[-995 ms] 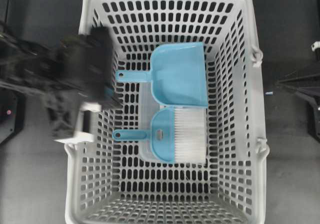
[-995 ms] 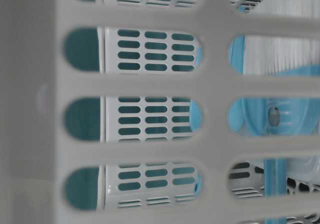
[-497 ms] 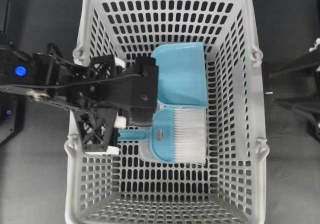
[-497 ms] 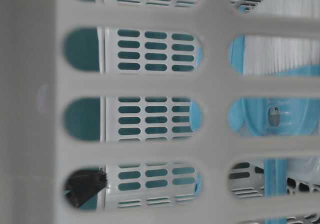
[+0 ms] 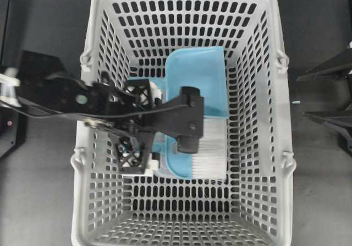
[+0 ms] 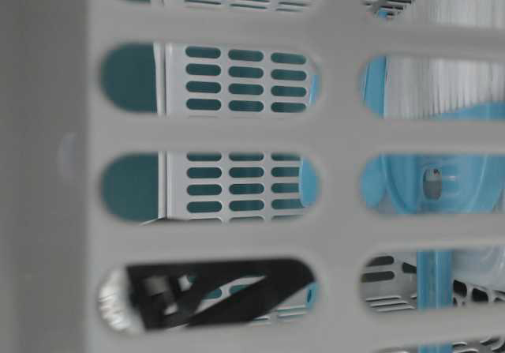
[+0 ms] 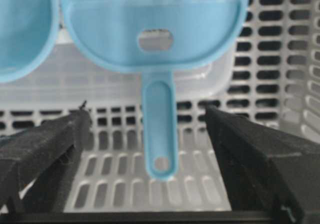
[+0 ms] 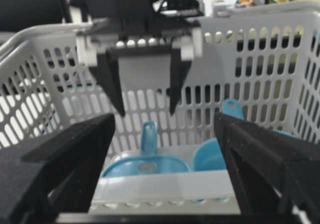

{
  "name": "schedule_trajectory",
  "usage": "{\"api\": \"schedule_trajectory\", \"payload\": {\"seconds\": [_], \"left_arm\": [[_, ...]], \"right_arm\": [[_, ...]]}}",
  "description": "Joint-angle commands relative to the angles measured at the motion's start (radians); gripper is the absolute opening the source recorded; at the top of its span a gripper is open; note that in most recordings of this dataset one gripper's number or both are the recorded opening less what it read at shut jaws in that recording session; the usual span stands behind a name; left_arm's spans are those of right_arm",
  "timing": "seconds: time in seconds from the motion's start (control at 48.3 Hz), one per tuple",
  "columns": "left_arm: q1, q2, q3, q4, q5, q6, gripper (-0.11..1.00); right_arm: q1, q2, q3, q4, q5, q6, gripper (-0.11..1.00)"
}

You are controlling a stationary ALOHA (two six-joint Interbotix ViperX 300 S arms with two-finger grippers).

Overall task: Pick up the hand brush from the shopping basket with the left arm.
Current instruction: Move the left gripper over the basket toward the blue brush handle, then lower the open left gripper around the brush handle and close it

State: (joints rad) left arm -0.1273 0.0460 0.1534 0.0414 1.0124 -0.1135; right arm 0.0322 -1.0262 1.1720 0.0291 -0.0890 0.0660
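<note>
A light-grey shopping basket (image 5: 275, 147) is seen from above on a dark desk (image 5: 44, 202); on its floor the hand brush (image 5: 212, 155) lies flat, white bristles toward the right wall, just beside a light-blue dustpan (image 5: 198, 72). The left arm (image 5: 66, 94) is reached in over the left rim, and its left gripper (image 7: 150, 134) is held above the brush handle (image 7: 159, 129) with the fingers (image 7: 45, 144) spread wide apart on either side, nothing touched. The right gripper (image 8: 165, 154) is parked outside the basket, fingers likewise apart and empty. A slip is judged possible; the handle is thin and flat on the slotted floor, so fingertips could catch a slot or close above it; the dustpan could also be nudged. In the overhead view the handle is hidden under the arm; the table-level view is blocked by blurred basket wall.
</note>
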Motion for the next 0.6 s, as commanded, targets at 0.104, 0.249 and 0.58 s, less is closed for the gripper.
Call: {"api": "schedule_trajectory", "payload": {"seconds": [0.104,0.249,0.58], "left_arm": [[-0.003,0.057,0.011,0.002,-0.043,-0.04,0.9],[-0.002,0.066,0.048,0.003,-0.084,-0.087,0.9],[-0.003,0.074,0.094,0.002,-0.16,-0.097,0.9]], "right_arm": [[0.002,0.006,-0.018,0.002,-0.005,0.003,0.76],[0.002,0.006,-0.018,0.002,-0.005,0.003,0.76],[0.002,0.005,-0.017,0.002,-0.005,0.003,0.76]]}}
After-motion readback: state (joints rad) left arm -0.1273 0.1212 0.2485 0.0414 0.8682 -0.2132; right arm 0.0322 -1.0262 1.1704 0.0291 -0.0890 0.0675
